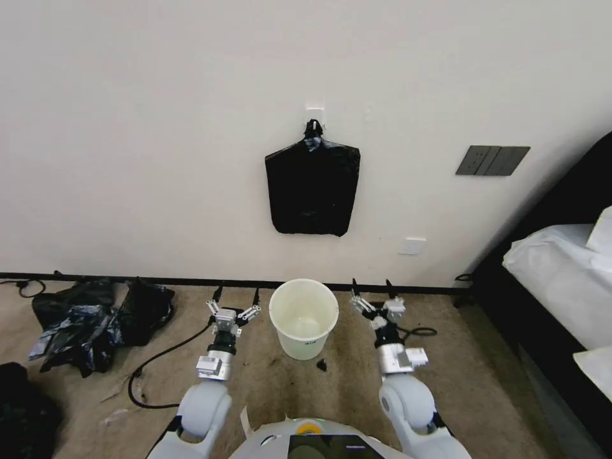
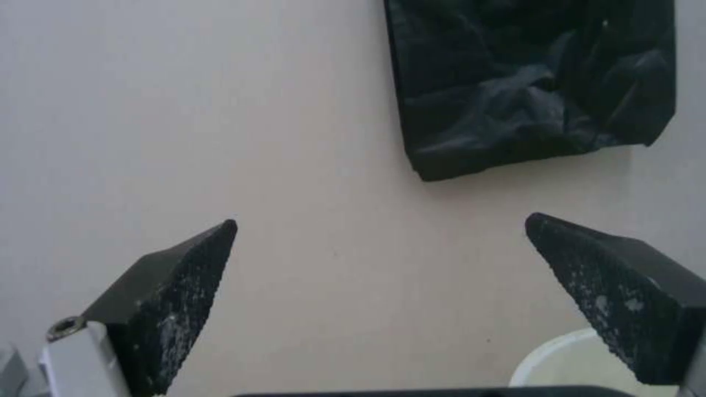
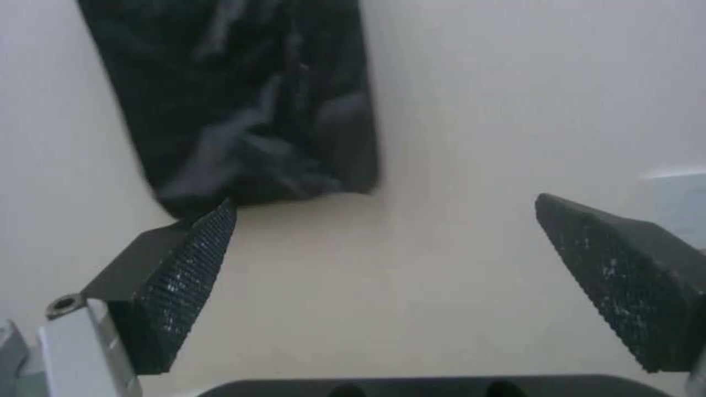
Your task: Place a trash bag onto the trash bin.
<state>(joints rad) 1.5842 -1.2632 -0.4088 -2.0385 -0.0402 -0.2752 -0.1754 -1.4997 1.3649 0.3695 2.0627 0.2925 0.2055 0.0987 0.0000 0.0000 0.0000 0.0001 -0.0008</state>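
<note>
Task not started, by my read. Bin (image 1: 303, 317) bare on floor between my left gripper (image 1: 236, 295) and right gripper (image 1: 371, 288), both wide, empty. No single bag picked; bag bundle (image 1: 312, 187) hangs on wall above.

Could not read the small dark label (image 1: 310, 342) low on the trash bin (image 1: 303, 299): too small. Could not tell what the dark scrap (image 1: 321, 364) on the carpet just beside the bin was. Saw just a pale sliver of the bin's rim in the left wrist view, the rest cut by the picture's edge. Lost the top of the hanging black bundle (image 2: 529, 82) past the edge there, and likewise in the right wrist view, where its folds were blurred. Could not tell separate bags apart in the floor heap (image 1: 95, 319). Caught the bed (image 1: 561, 280) and a dark mass (image 1: 19, 408) cut off at opposite edges.
</note>
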